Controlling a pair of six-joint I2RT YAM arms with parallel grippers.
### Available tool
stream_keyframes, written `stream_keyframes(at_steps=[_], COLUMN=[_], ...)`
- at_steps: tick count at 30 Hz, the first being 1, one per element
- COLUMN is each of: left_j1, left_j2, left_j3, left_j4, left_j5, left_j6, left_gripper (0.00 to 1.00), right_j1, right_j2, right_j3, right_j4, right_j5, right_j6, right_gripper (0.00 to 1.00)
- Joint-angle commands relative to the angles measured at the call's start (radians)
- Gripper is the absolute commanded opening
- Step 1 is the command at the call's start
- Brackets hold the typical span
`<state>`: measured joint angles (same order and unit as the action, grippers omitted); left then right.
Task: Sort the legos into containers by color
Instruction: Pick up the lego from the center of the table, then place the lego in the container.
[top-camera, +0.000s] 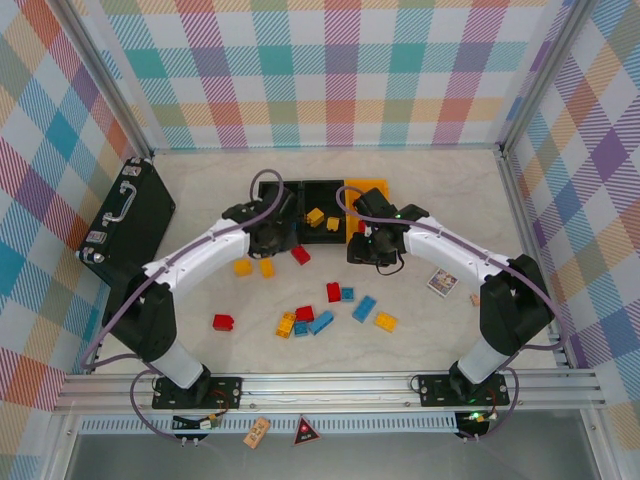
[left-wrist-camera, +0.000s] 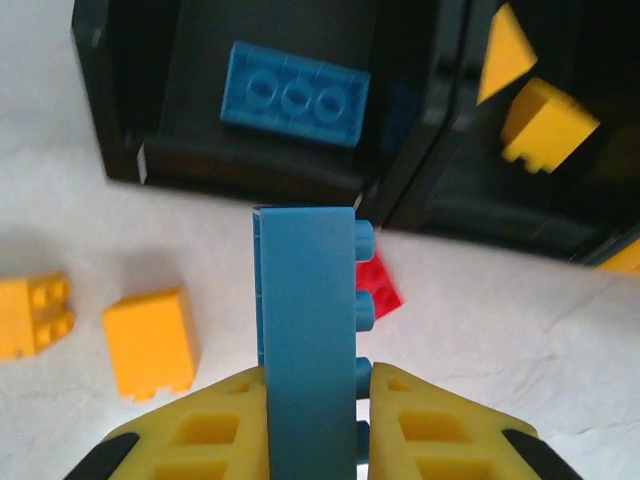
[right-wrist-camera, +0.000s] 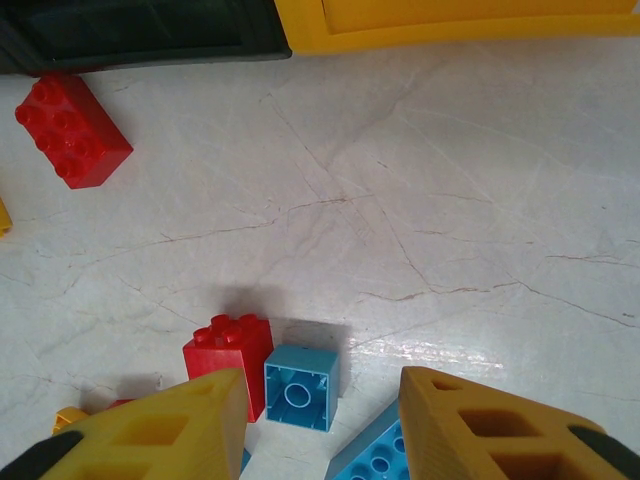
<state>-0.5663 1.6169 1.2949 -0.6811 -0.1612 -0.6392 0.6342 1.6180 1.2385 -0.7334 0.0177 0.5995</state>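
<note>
Blue lego (left-wrist-camera: 305, 290) — clamped in the left tool (left-wrist-camera: 312, 388).

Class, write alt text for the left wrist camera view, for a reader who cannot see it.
The left gripper clamps a blue lego upright, just short of a black bin holding another blue brick. The next black bin to its right holds yellow-orange pieces; two yellow-orange bricks lie on the table at left, a red brick behind the held one.

Bright, diffuse light. On the table (right-wrist-camera: 450, 200), pale glare sits just right of the light-blue lego (right-wrist-camera: 300, 387), soft shadow just behind it. The left wrist view is blurred.
</note>
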Motion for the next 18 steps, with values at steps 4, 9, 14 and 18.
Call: stream_keyframes(at_steps=[4, 9, 14, 18], left_j1=[0.057, 0.1, 0.132, 0.148], left_j2=[0.151, 0.259, 0.324, 0.379], left_j3=[0.165, 0.254, 0.301, 0.349], left_j4=[-0.02, -0.038, -0.024, -0.032], left_j5=[0.034, 0.023, 0.039, 0.054], left_j6=[0.082, 0.105, 0.117, 0.121], left_gripper=[0.23, 0.24, 0.26, 0.26], right_j1=[0.003, 0.003, 0.002, 0.003], right_j2=[-0.053, -0.079, -0.093, -0.09], right_j3=[-0.02, -0.049, -0.069, -0.071], right_j4=[0.013, 0.019, 0.026, 0.029], right_j5=[-0.008, -0.003, 0.0, -0.004], right_j6=[0.035, 0.052, 0.065, 0.07], right_gripper=[0.44, 0.44, 0.44, 0.44])
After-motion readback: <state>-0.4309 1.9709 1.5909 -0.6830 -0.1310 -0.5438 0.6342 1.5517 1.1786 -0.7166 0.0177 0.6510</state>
